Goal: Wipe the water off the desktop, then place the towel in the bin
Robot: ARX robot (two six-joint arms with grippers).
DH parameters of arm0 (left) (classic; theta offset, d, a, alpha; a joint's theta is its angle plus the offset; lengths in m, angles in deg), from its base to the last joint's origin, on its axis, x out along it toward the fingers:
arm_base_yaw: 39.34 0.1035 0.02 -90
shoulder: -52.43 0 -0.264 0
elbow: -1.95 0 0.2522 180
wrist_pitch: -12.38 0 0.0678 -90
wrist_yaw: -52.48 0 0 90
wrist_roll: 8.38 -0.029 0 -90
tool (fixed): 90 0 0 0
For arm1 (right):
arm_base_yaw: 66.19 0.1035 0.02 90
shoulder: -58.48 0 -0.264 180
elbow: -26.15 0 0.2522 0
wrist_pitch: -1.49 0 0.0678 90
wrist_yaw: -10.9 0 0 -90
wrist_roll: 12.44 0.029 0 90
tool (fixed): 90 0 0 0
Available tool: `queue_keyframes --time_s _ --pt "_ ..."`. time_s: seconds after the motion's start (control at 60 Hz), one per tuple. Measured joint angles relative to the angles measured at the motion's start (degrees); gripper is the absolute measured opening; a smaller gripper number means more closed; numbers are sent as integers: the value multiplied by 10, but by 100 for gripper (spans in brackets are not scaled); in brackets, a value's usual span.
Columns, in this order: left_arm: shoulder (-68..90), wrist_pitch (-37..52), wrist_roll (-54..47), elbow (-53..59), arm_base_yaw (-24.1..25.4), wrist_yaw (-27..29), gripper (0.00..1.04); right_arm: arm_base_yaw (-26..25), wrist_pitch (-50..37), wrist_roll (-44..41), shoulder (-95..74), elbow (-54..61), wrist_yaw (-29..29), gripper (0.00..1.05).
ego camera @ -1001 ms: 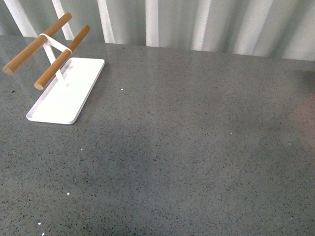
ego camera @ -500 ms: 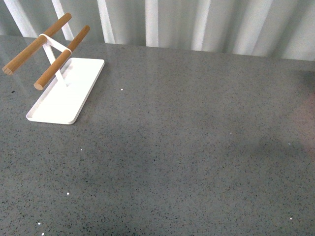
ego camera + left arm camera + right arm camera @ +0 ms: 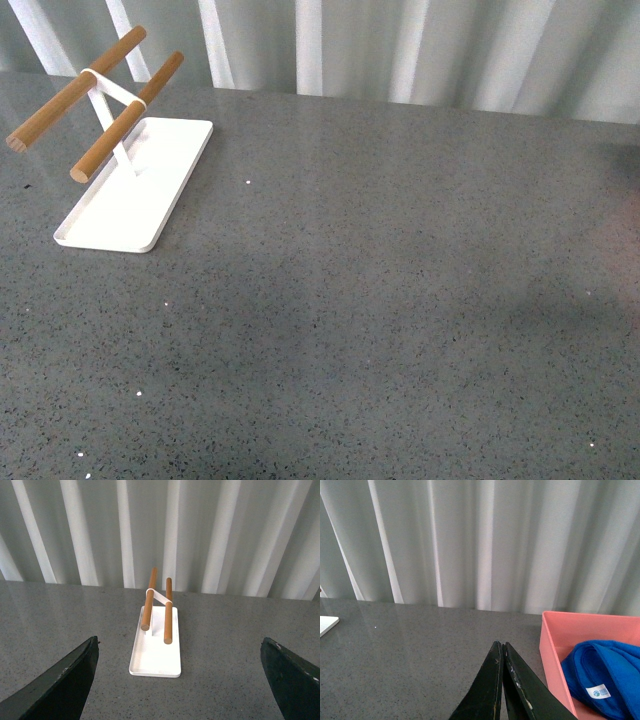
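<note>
Blue towel (image 3: 606, 680) lying in pink bin (image 3: 555, 645), right gripper (image 3: 501, 656) clenched empty, left gripper (image 3: 177, 680) released, worktop (image 3: 380, 300) unchanged.

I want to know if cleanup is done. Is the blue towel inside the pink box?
Yes, the right wrist view shows the towel bunched up inside the pink bin, with nothing held in the shut right hand.

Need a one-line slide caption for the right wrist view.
Right gripper shut and empty; blue towel lies in the pink bin.
</note>
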Motion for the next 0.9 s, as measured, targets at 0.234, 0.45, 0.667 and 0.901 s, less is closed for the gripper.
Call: queue_keyframes --time_s 0.234,0.45,0.667,0.901 --pt "0 0 0 0 0 0 98 0 33 0 33 0 0 3" --pt "0 0 0 0 0 0 98 0 136 2 133 0 -2 3" --pt "0 0 0 0 0 0 98 0 137 2 133 0 -2 5" --pt "0 0 0 0 0 0 98 0 138 2 134 0 -2 46"
